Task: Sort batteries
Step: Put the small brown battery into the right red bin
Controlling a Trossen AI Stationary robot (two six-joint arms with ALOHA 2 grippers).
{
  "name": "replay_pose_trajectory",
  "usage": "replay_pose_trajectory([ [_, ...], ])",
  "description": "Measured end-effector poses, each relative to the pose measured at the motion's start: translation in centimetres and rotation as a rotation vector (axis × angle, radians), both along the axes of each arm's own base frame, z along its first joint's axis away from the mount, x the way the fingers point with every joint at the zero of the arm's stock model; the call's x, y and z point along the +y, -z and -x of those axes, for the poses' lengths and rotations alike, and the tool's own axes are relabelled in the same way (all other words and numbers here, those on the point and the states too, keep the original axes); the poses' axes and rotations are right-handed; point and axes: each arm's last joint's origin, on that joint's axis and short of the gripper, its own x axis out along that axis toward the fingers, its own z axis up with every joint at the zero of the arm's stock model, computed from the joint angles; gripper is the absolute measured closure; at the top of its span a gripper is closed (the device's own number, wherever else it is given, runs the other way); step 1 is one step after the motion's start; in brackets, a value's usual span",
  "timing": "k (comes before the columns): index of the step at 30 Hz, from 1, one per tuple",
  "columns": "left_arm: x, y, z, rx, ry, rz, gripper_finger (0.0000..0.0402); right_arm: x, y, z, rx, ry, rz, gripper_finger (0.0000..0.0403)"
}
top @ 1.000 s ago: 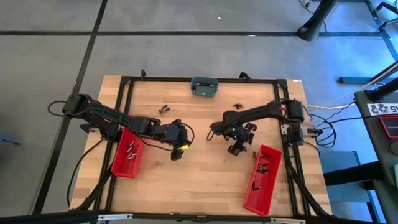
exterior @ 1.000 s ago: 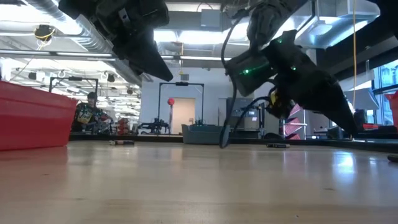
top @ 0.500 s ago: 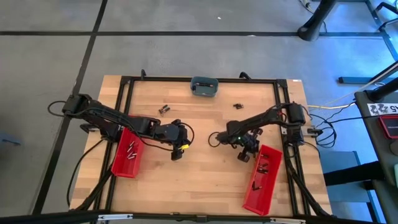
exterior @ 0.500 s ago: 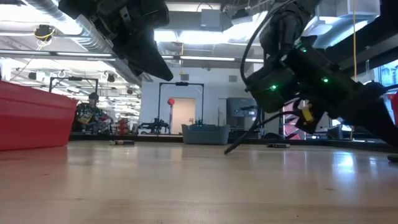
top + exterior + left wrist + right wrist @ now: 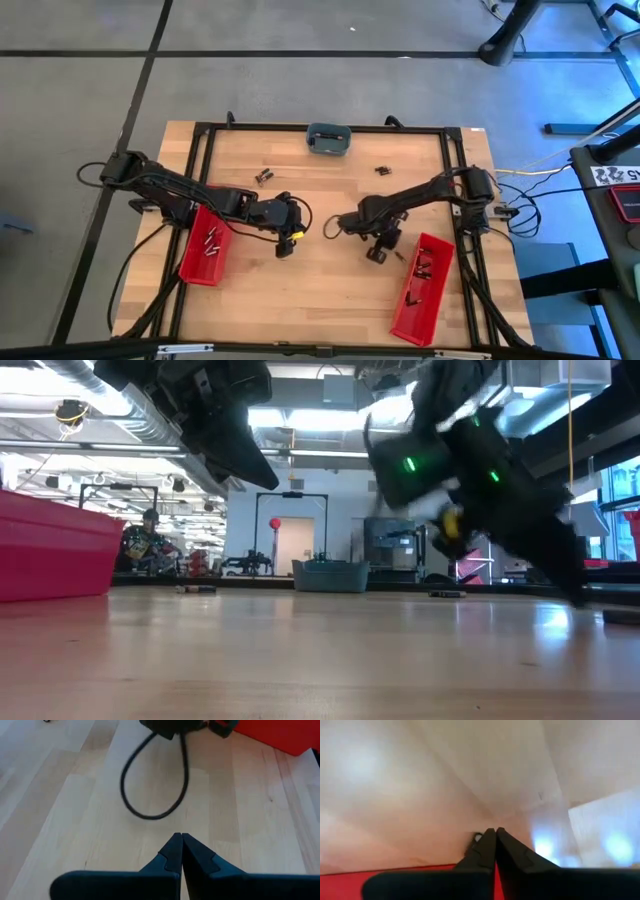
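In the high view the batteries are lying in several spots on the wooden surface (image 5: 300, 290): a small cluster (image 5: 264, 176) in the upper-middle left, another pair (image 5: 381, 170) in the upper-middle right, a handful (image 5: 211, 242) inside the left red bin (image 5: 190, 268), and more (image 5: 421, 268) inside the right red bin (image 5: 408, 318). The ones in the left bin are lying at mixed angles, some diagonal and some nearly level across the frame; those in the right bin are too small to read for direction. The left pincer (image 5: 180, 838) is hovering just left of centre, beside the left bin's upper end, its fingers pressed together with nothing between them. The right pincer (image 5: 495, 831) is sitting right of centre, just beside the upper left corner of the right bin, its fingers also pressed together at the tips; a tiny dark object (image 5: 478, 838) is peeking out just beside them on the surface, too small to identify. A black cable loop (image 5: 152, 780) is hanging in front of the left pincer. A grey-blue dish (image 5: 327, 138) is resting at the top middle edge. In the low view, a person (image 5: 141, 544) is sitting in the room at the far left.
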Motion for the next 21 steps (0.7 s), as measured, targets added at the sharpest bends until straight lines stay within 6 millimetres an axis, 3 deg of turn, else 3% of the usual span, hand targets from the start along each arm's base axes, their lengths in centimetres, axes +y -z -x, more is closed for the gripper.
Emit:
replay_pose_trajectory([
  [3, 0.0, 0.0, 0.0, 0.001, -0.004, 0.005, 0.0400, 0.6, -2.2, -0.7, -0.088, -0.005, 0.011, 0.0389],
  [6, 0.0, 0.0, 0.0, 0.001, -0.006, 0.006, 0.0400, 1.5, -2.9, -0.2, -0.094, -0.027, 0.014, 0.0383],
  [9, 0.0, 0.0, 0.0, 0.000, -0.010, 0.012, 0.0400, 2.5, -2.6, 0.4, -0.063, -0.020, -0.055, 0.0348],
  [16, 0.0, 0.0, 0.0, 0.000, -0.007, 0.008, 0.0400, 3.1, -0.7, 0.2, -0.101, 0.128, -0.063, 0.0197],
  [18, 0.0, 0.0, 0.0, 0.000, -0.005, 0.006, 0.0400, 3.1, -0.5, -0.1, -0.121, 0.174, -0.044, 0.0175],
  [21, 0.0, 0.0, 0.0, 0.000, -0.005, 0.006, 0.0400, 3.6, -0.2, -0.4, -0.146, 0.193, -0.006, 0.0178],
])
